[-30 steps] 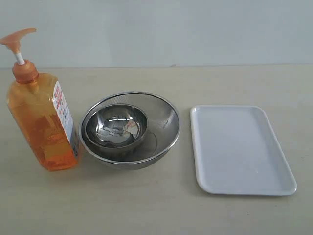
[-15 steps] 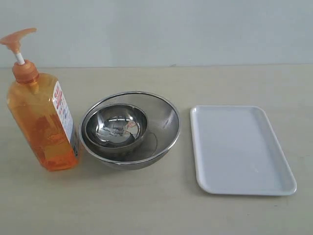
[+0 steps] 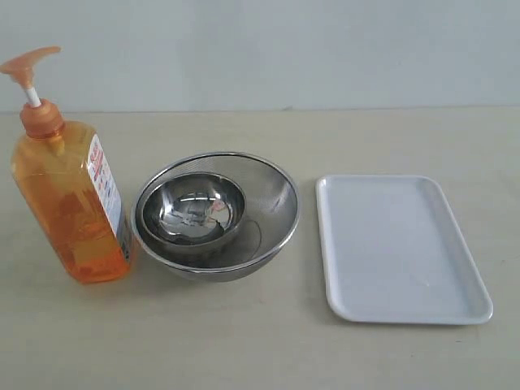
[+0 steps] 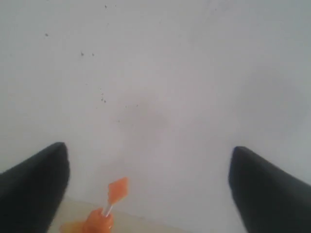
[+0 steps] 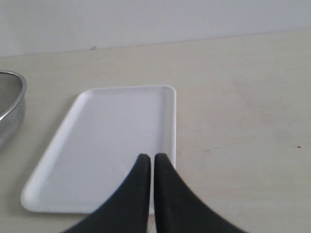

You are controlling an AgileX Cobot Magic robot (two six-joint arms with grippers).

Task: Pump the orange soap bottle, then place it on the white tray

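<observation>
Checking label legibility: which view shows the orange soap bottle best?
The exterior view: the orange soap bottle stands whole, pump to base, label visible. The left wrist view catches only its blurred top; the right wrist view misses it.

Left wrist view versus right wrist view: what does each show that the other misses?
Only the left wrist view: the left hand, open, and the pump top of the soap bottle. Only the right wrist view: the right hand, shut, the white tray and the edge of a steel bowl. Both: the pale wall and the table; no object appears in both.
</observation>
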